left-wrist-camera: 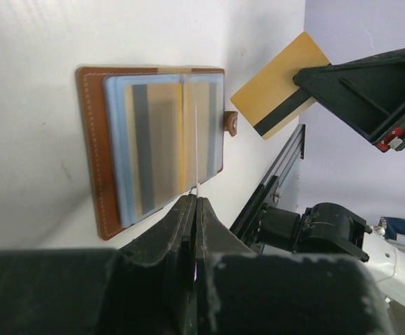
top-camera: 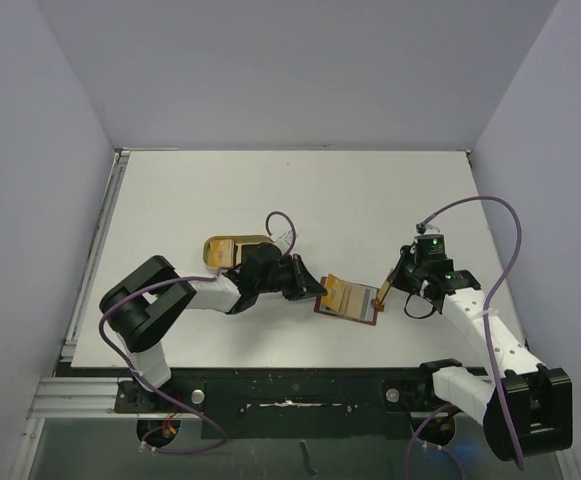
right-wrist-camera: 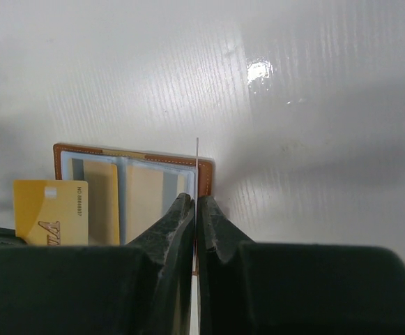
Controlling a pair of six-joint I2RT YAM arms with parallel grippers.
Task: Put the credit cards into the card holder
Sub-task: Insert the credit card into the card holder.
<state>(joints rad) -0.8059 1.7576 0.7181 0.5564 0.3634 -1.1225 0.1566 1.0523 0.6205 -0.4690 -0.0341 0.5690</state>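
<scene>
Brown card holder (left-wrist-camera: 90, 139), gold card (left-wrist-camera: 275, 91) with black stripe

Your table (top-camera: 220, 190) is white and matte, with one bright glare spot (right-wrist-camera: 260, 70) from light overhead. Pale lavender-grey walls (top-camera: 300, 70) close you in at the back, left and right. Aluminium rail (top-camera: 95, 255) along the table's left edge; black mounting bar (top-camera: 290, 398) across the near edge.

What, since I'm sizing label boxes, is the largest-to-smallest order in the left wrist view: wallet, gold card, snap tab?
1. wallet
2. gold card, held off the table, so depth may skew its look
3. snap tab, clearly smallest
</scene>
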